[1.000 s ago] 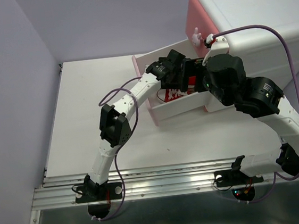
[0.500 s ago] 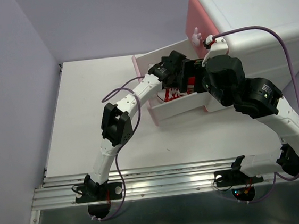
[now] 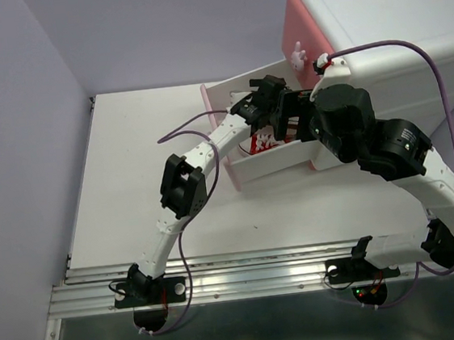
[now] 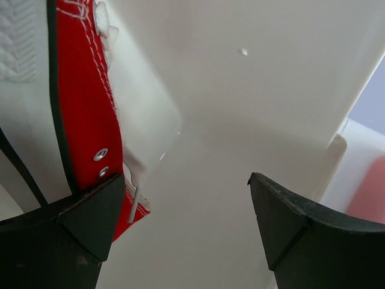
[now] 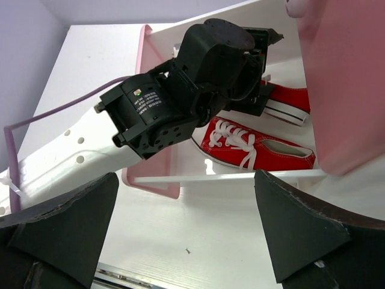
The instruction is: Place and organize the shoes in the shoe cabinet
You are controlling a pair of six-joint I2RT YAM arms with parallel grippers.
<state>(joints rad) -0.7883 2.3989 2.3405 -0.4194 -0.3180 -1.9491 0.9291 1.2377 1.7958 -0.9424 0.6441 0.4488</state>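
Shoe cabinet (image 3: 383, 32) stands at the far right of the worktop (image 3: 131, 188), its drawer (image 3: 271, 164) pulled out for loading from above. Left claw (image 4: 186, 205): jaws apart, down inside the drawer just beside a red shoe (image 4: 84, 108), probably positioning it. Right claw (image 5: 183, 229): jaws apart, empty, above the drawer front. Second red shoe (image 5: 258, 150) lies flat in the drawer. Green pair not in view.

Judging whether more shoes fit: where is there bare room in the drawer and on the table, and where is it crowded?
The table is bare left of the drawer and in front of it. Inside, bare floor shows ahead of the open left gripper, beside a red shoe. The cabinet end is crowded: two red shoes and that gripper.
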